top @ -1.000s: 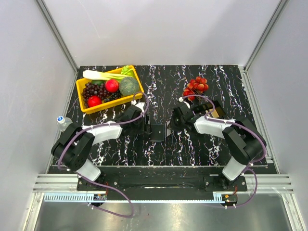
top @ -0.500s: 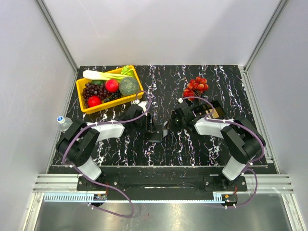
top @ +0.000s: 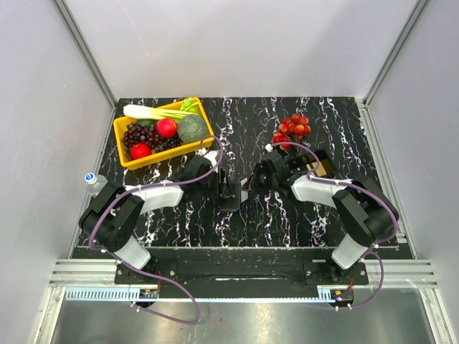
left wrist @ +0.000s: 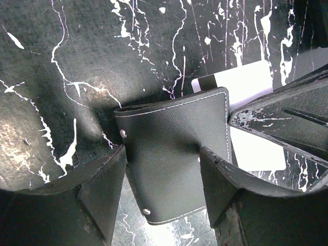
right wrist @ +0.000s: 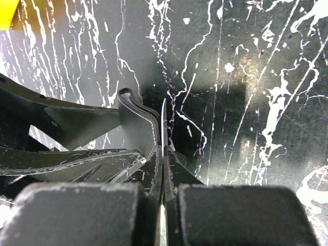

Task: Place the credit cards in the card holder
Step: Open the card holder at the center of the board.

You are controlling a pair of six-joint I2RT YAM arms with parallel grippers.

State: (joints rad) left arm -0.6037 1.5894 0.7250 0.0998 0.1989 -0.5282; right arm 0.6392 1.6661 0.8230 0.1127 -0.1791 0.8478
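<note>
The card holder, a black stitched wallet with metal studs, lies flat on the table under my left gripper's fingers, which are apart. In the top view it is a small dark shape at mid-table between both grippers. My right gripper is shut on a credit card, seen edge-on right beside the wallet's curled edge. In the left wrist view the card is pale with a dark stripe and pokes out behind the wallet's right side. My left gripper and right gripper nearly touch.
A yellow bin of fruit and vegetables stands at the back left. A bunch of red grapes lies at the back right. A black open tray with tan contents sits by the right arm. A small bottle stands at the left edge.
The wallet, flat on the table a second ago, still lies flat, under my left gripper. Both grippers have closed in, bringing the card against the wallet.
</note>
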